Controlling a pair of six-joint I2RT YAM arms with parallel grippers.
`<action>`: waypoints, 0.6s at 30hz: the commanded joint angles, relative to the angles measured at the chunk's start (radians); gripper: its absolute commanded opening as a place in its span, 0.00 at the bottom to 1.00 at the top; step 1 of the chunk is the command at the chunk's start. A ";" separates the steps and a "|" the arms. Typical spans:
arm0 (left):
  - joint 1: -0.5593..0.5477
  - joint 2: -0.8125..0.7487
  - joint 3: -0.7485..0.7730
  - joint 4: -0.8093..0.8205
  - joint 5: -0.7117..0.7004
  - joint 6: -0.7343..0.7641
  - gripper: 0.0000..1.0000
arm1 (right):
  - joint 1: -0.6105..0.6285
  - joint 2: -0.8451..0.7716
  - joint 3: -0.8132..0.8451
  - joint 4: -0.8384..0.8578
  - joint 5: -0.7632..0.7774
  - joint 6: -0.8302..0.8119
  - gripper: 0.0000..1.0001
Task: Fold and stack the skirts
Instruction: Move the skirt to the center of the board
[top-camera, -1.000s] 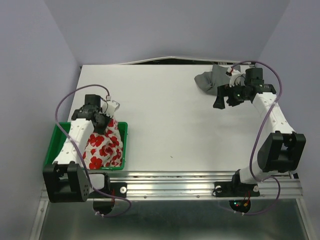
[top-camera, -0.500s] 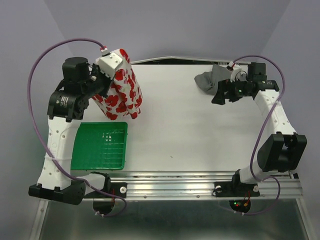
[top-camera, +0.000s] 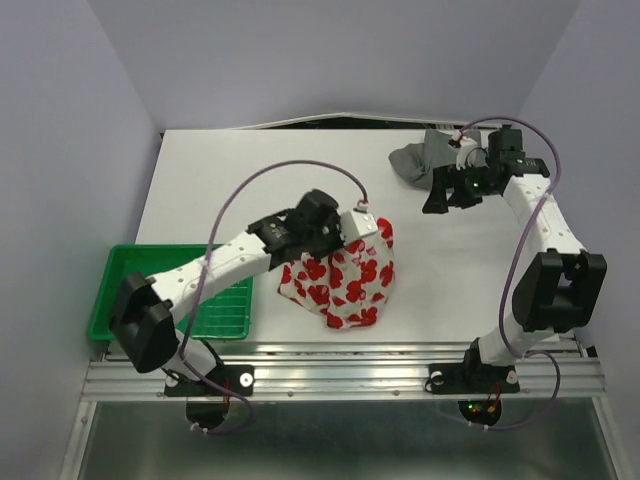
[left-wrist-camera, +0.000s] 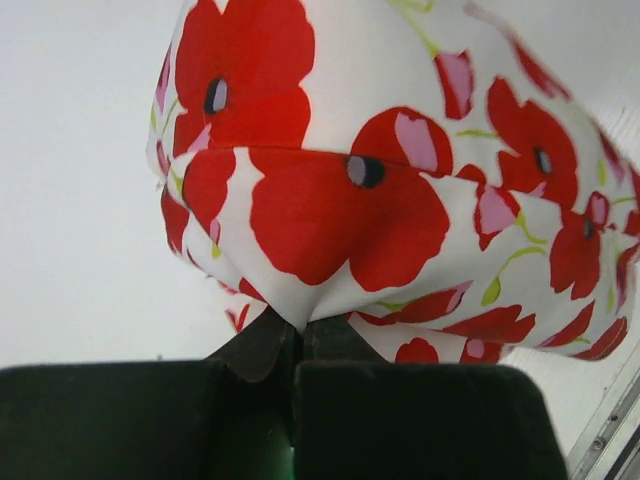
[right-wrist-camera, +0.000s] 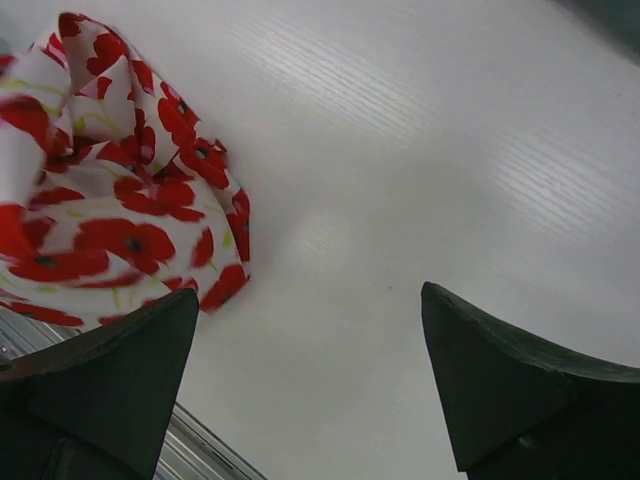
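White table (top-camera: 300, 180) with pale walls round. Low in the middle, flower skirt (top-camera: 345, 285) bunched up, pinched tight by left gripper (top-camera: 370, 228). Upper right, grey skirt (top-camera: 418, 160) in a heap, just beside right gripper (top-camera: 445, 203), spread wide. Green tray (top-camera: 115, 292) at lower left.

The red-flowered white skirt (top-camera: 345, 275) hangs bunched from the left jaws, its lower folds on the table (top-camera: 250, 170). The grey skirt (top-camera: 418, 160) lies crumpled beside the right jaws.
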 joint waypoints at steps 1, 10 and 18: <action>-0.176 0.039 -0.164 0.227 -0.275 0.048 0.00 | 0.009 0.036 0.001 -0.037 0.027 -0.014 0.97; -0.411 0.125 -0.298 0.297 -0.316 0.057 0.21 | 0.009 0.117 -0.036 -0.124 -0.053 -0.042 0.88; -0.405 -0.002 -0.169 0.211 -0.250 0.017 0.85 | 0.009 0.136 -0.140 -0.173 -0.181 -0.047 0.86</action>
